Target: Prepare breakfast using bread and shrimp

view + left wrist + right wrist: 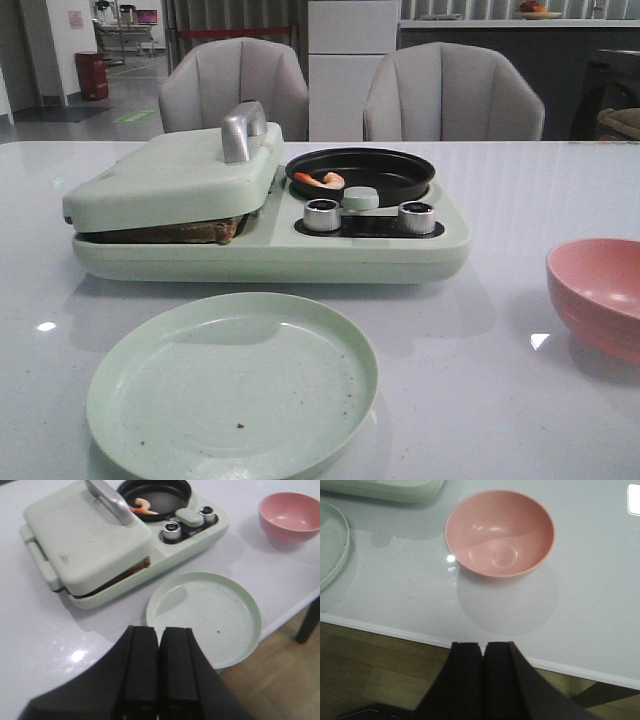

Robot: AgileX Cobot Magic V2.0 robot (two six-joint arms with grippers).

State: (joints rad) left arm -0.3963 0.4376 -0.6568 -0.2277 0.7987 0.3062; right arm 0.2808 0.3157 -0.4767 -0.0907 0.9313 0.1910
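A pale green breakfast maker (270,245) stands on the white table. Its press lid (170,180) is down on the bread (185,232), whose brown edge peeks out at the front; that edge also shows in the left wrist view (132,571). The orange-pink shrimp (321,180) lies in the round black pan (362,172) on the maker's right side, also seen as the shrimp (141,507). My left gripper (159,630) is shut and empty, held above the table's near side. My right gripper (483,646) is shut and empty, over the table's front edge.
An empty pale green plate (232,384) lies in front of the maker. An empty pink bowl (603,293) stands at the right, in front of my right gripper (500,532). Two silver knobs (322,214) sit on the maker's front. Two grey chairs stand behind the table.
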